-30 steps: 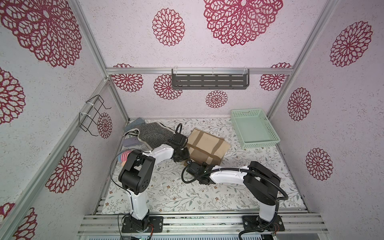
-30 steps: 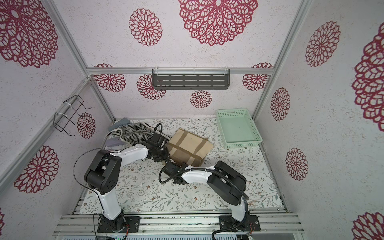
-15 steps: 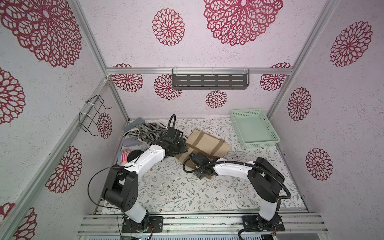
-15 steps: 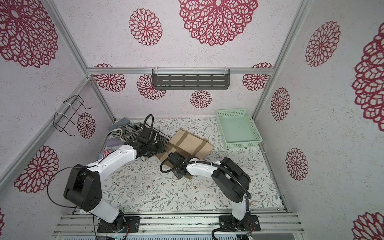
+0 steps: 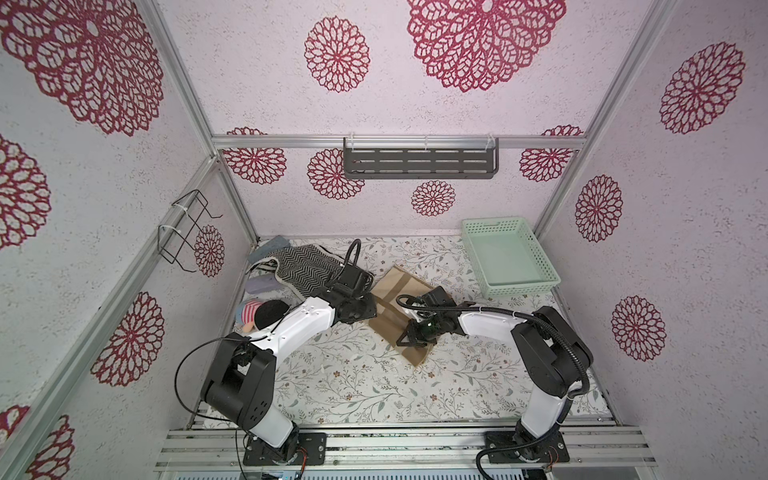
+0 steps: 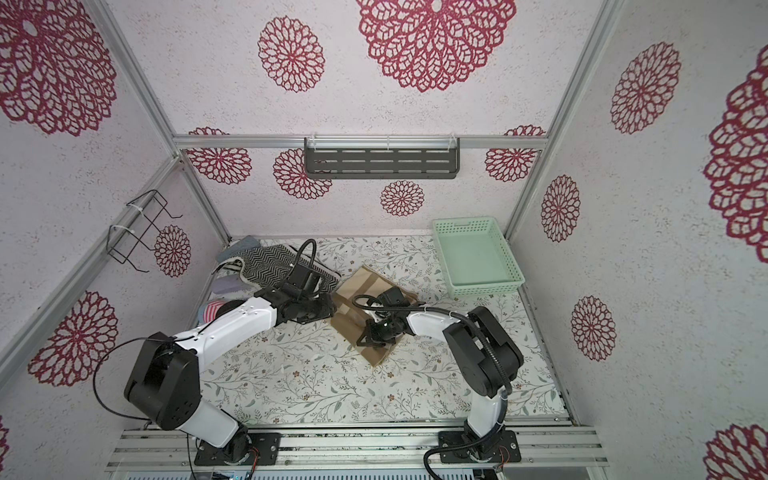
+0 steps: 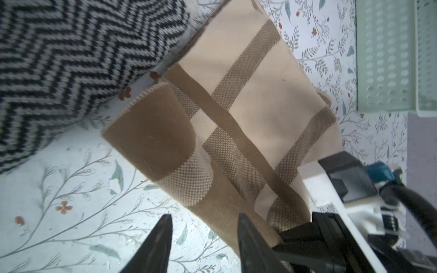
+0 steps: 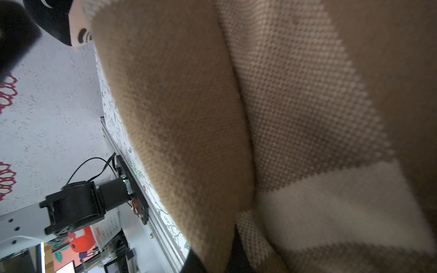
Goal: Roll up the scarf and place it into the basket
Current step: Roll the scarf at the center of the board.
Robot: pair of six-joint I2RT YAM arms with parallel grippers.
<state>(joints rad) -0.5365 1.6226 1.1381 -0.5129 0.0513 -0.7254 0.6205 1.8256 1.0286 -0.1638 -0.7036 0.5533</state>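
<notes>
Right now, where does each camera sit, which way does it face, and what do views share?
Top views: high above the front edge, looking down at the scarf and basket; left arm and right arm show whole.
Left wrist: behind the open left gripper, facing scarf, herringbone cloth and basket; the right arm shows.
Right wrist: close against the scarf the right gripper grips; left arm beyond.
Shared: the scarf, in every view.

The right gripper (image 5: 411, 341) has shut its jaws on the scarf (image 5: 395, 286) and pulled its near end toward the front of the tabletop (image 5: 353, 374), lengthening the fold. The left gripper (image 7: 204, 238), at the scarf's edge, has jaws wider apart than 1 second ago.
</notes>
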